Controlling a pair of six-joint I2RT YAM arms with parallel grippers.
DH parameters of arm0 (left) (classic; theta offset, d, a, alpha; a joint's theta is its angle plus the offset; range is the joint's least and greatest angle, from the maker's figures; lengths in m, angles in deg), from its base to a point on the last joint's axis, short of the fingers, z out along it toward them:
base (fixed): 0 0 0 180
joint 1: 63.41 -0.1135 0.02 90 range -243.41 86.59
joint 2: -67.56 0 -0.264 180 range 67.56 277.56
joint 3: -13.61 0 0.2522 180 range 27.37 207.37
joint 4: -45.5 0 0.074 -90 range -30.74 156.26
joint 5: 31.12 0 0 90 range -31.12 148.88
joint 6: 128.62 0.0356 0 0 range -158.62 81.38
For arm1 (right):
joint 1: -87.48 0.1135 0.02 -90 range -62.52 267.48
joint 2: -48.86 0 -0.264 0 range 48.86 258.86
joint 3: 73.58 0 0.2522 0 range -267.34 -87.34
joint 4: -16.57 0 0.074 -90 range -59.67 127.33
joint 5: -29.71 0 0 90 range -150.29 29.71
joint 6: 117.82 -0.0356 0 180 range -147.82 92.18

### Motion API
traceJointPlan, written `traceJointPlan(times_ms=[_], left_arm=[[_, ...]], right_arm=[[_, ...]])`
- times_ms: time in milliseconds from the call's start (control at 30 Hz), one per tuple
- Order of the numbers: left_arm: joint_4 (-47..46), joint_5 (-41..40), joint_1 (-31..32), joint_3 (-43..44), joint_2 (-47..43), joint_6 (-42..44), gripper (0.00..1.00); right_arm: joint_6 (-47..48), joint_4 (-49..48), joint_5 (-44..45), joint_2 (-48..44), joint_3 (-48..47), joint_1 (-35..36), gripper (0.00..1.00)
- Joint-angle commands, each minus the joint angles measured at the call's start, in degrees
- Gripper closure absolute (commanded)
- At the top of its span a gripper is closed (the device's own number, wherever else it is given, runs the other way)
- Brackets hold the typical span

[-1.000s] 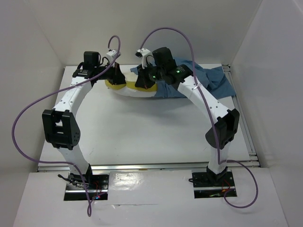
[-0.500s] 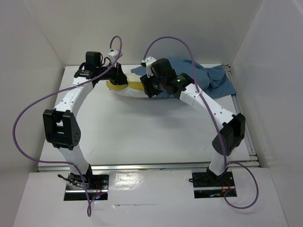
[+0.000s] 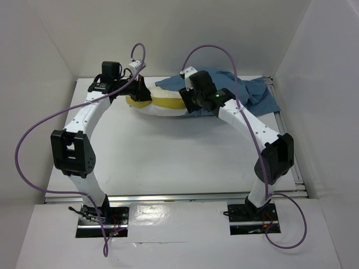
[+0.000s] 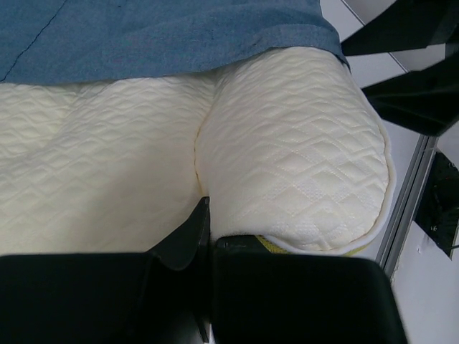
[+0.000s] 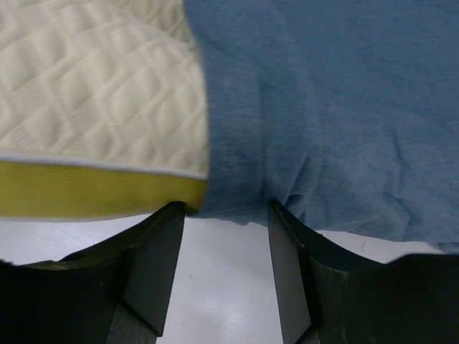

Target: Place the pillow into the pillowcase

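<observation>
At the far edge of the table (image 3: 168,157), the cream pillow (image 3: 160,105) lay partly inside the blue pillowcase (image 3: 249,92), its left end and yellow side band bare. The left claw (image 4: 209,218) was closed to a narrow pinch on a fold of the pillow's quilted cover at that bare end, with padding bulging on either side. The right claw (image 5: 226,209) stood about half open, straddling the pillowcase hem where it met the pillow and gripping nothing. Both things looked light and soft. The pillow would likely squash and spring back, so a deep pinch near a corner seemed the surest hold. The limp cloth looked best taken by its hem and drawn over.
</observation>
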Motion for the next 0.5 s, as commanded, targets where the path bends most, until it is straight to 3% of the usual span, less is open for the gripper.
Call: traceJointPlan(times_ms=[0, 133, 233, 267, 300, 400, 467], left_arm=[[-2.5, 1.8, 0.2, 0.7, -3.8, -0.7, 1.00], [-2.5, 1.8, 0.2, 0.7, -3.8, -0.7, 1.00], [-1.9, 1.8, 0.2, 1.2, -3.8, -0.7, 1.00], [-1.9, 1.8, 0.2, 1.3, -3.8, -0.7, 1.00], [-1.9, 1.8, 0.2, 1.3, -3.8, -0.7, 1.00], [-1.9, 1.8, 0.2, 1.3, -3.8, -0.7, 1.00], [-2.5, 1.8, 0.2, 1.8, -3.1, -1.3, 1.00]], right_arm=[[1.4, -6.0, 1.6, -0.4, 0.8, -1.5, 0.43], [1.4, -7.9, 0.1, 2.3, 0.0, -3.4, 0.44], [0.9, -7.9, -1.7, 4.9, -2.3, -4.0, 0.51], [0.9, -7.9, -4.2, 6.2, -3.2, -4.0, 0.55], [0.9, -7.3, -5.7, 6.8, -4.9, -4.0, 0.69], [0.9, -5.8, -13.3, 8.7, -8.6, -4.0, 0.94], [-0.3, -5.1, -17.5, 8.8, -10.6, -4.0, 1.00]])
